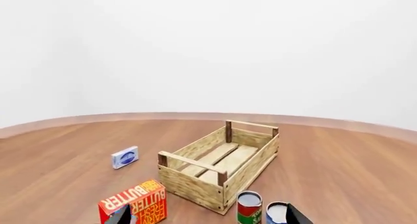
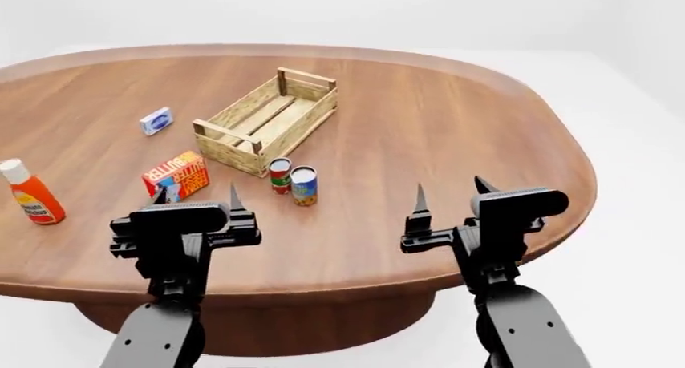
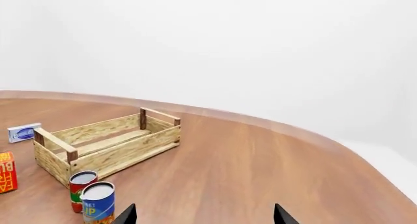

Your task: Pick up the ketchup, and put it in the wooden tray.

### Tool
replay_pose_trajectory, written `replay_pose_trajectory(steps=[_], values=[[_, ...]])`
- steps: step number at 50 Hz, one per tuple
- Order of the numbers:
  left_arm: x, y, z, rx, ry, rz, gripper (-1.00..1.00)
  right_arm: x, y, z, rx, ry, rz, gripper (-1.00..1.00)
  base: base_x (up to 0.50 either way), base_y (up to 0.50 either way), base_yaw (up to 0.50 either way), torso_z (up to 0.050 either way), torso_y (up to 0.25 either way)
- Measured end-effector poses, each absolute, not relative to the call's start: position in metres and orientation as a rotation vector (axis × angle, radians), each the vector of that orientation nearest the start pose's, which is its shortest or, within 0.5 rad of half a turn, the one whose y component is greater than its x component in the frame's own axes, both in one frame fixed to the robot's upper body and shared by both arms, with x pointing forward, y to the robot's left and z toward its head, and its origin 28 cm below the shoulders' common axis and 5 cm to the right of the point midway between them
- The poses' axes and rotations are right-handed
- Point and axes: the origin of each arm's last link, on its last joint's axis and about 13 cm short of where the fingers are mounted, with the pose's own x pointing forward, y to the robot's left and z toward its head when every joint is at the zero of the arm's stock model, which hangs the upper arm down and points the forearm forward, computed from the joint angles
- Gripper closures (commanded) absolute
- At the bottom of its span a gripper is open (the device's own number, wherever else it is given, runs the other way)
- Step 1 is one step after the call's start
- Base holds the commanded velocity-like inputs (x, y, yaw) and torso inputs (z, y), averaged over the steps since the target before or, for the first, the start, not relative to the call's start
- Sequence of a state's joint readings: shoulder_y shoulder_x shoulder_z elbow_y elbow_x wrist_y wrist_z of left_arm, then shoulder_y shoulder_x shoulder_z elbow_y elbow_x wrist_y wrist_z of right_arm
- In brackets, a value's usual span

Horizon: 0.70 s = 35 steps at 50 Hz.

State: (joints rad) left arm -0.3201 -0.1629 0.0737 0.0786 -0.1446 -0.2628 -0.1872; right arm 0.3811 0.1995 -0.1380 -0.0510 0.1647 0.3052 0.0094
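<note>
The ketchup lies at about nine o'clock on the desk, near the left edge and well apart from everything else; it stands upright with the white cap on top, though at that edge of the head view it looks as if it were leaning. Nearest the robot, both hands hover over the front of the desk: the left hand has its fingers spread wide with nothing between them, and the right hand is likewise spread and empty. The left hand is plainly the one for the job, since the bottle is off toward its nine o'clock; it would do well to swing out that way, turn so the fingers straddle the slim body across its narrow width and not the cap, come down low, and close on the middle of the bottle before lifting it clear of the butter box on the way to the crate. Counting outward: two hands, one ketchup bottle, one butter box, two small cans standing touching or nearly so just at the near corner of the wooden tray, one wooden tray lying toward twelve o'clock with nothing in it, and one small blue-and-white packet at its ten o'clock side.
</note>
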Motion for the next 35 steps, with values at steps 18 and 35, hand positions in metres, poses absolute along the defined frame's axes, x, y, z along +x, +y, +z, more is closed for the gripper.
replay_pose_trajectory(steps=[18,35], values=[[0.284,0.229,0.100,0.035,-0.149,0.127,-1.00,0.297,-0.119,0.107,-0.083,-0.122,0.145,-1.00,0.13,0.01,0.50,0.000,0.000],[0.286,0.229,0.104,0.043,-0.151,0.114,-1.00,0.299,-0.119,0.110,-0.098,-0.127,0.155,-1.00,0.13,0.03,0.50,0.000,0.000]])
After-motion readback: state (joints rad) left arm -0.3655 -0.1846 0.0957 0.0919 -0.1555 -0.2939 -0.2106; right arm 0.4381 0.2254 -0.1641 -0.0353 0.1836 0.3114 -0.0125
